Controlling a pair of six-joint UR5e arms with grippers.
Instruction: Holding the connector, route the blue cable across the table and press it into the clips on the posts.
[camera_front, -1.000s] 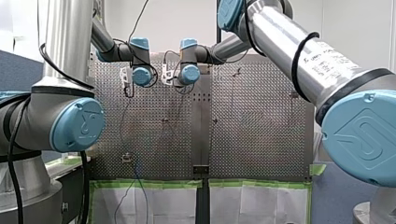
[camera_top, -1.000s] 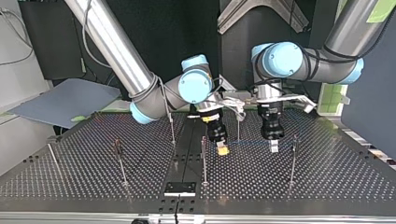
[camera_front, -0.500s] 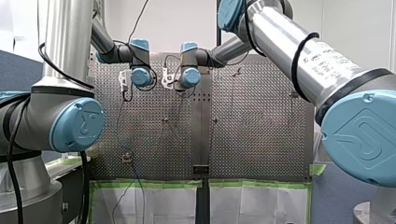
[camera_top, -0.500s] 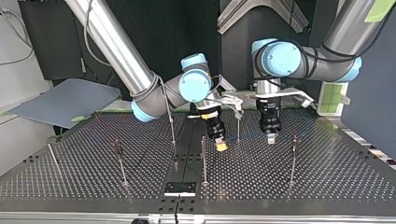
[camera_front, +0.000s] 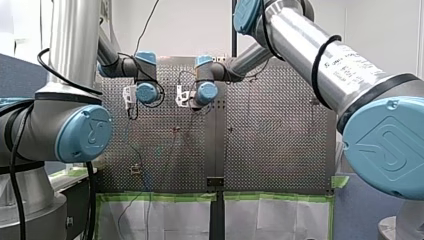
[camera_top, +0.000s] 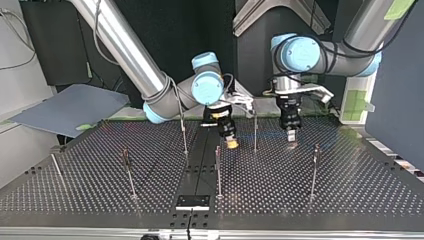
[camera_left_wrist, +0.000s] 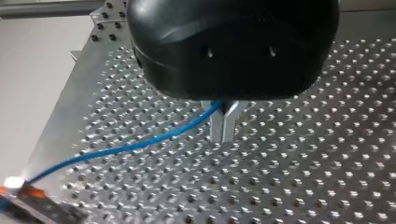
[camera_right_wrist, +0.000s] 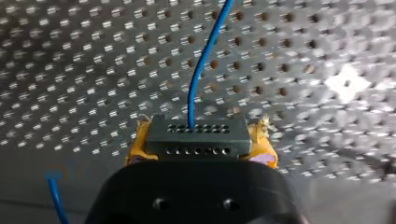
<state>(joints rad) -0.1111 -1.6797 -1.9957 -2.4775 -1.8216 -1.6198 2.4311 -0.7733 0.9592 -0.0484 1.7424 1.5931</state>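
Two grips | right gripper (camera_right_wrist: 201, 140) clamps connector (camera_right_wrist: 196, 142) | left gripper (camera_left_wrist: 223, 133) pinched together, seemingly on blue cable (camera_left_wrist: 140, 145)

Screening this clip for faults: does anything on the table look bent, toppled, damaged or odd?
Nothing stands out. No post looks bent or toppled. My right gripper holds the connector squarely between its yellow pads, and the blue cable leaves it cleanly and passes through my left gripper's shut fingers.
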